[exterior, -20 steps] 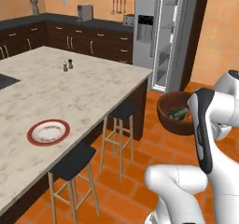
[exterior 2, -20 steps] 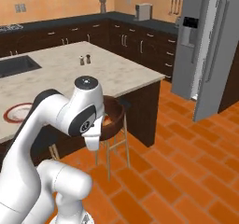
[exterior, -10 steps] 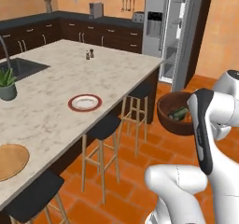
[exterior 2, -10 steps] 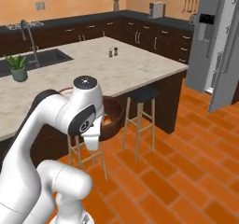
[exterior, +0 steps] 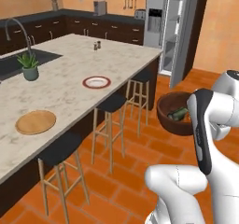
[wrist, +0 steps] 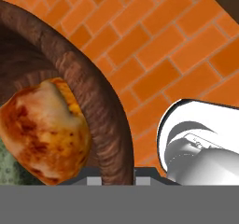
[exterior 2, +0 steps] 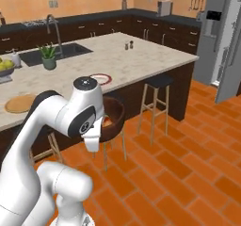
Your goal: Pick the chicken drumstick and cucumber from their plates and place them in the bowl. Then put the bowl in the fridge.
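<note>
Above orange brick floor (wrist: 154, 45), pincer (wrist: 111, 177) clamped shut on bowl (wrist: 100, 101) rim, drumstick (wrist: 44, 129) inside.

Orange brick floor (exterior: 140, 171), orange walls (exterior: 217, 27); marble island (exterior: 70, 83) left with dark stools (exterior: 112, 104), dark cabinets (exterior: 112, 29) far.

A home kitchen: marble island (exterior: 70, 85) with sink (exterior 2: 52, 53), bar stools (exterior: 112, 105), steel fridge (exterior: 170, 29).
</note>
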